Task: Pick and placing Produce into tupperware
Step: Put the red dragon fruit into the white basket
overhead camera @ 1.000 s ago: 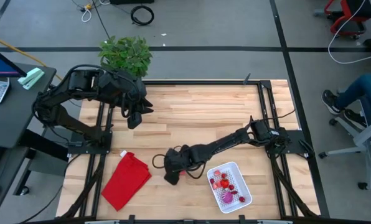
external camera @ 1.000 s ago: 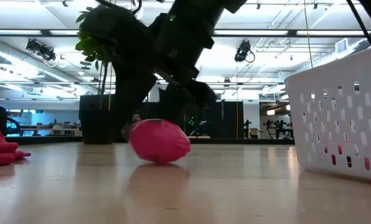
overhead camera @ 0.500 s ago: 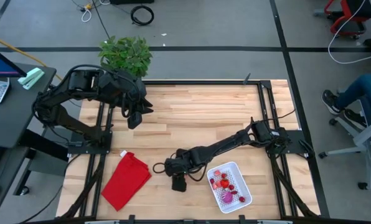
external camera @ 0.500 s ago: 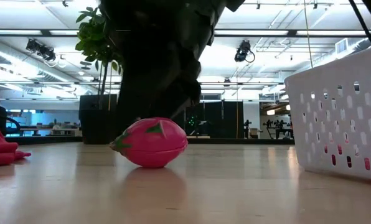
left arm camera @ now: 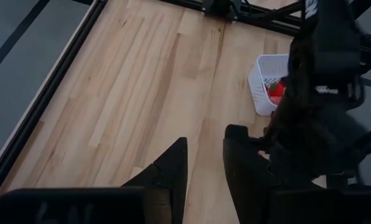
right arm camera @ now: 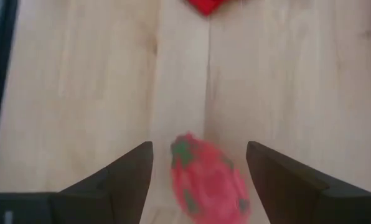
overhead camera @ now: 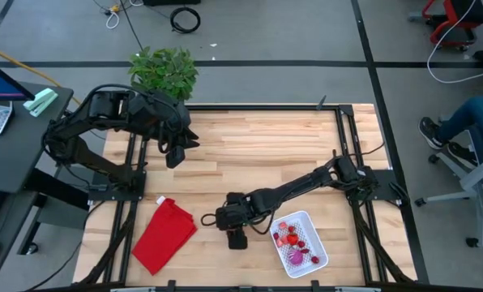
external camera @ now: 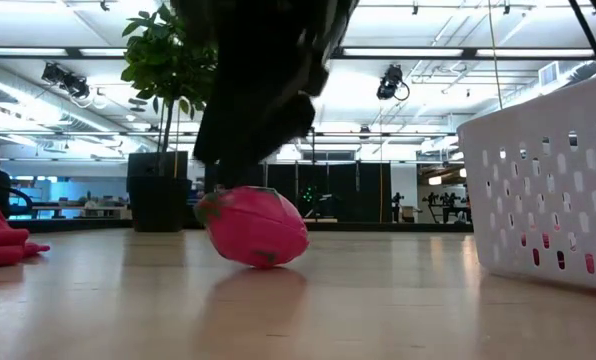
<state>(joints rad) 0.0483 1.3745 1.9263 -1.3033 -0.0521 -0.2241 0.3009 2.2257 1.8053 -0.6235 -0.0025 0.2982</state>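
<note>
A pink toy fruit with green marks [right arm camera: 207,180] lies on the wooden table, near its front edge; in the low view the fruit [external camera: 256,226] rests on its rounded underside. My right gripper [right arm camera: 199,148] hangs over it, pointing steeply down and open. Its fingers stand on either side of the fruit with gaps showing. From above, the gripper [overhead camera: 237,237] hides the fruit. The white perforated tupperware [overhead camera: 300,242] stands just right of it, with several red and pink produce pieces and a purple one inside. My left gripper [left arm camera: 204,168] waits high at the table's far left, slightly open and with nothing in it.
A red folded cloth [overhead camera: 164,234] lies at the front left. A potted plant [overhead camera: 164,71] stands beyond the table's far left corner. The tupperware wall [external camera: 543,190] rises close on the fruit's right. Bare wood lies between the cloth and the fruit.
My right gripper has rolled about its own axis and shifted a little toward the table's near edge, staying open over the fruit. The fruit has rocked and turned about on the spot, its green marks now facing other sides.
</note>
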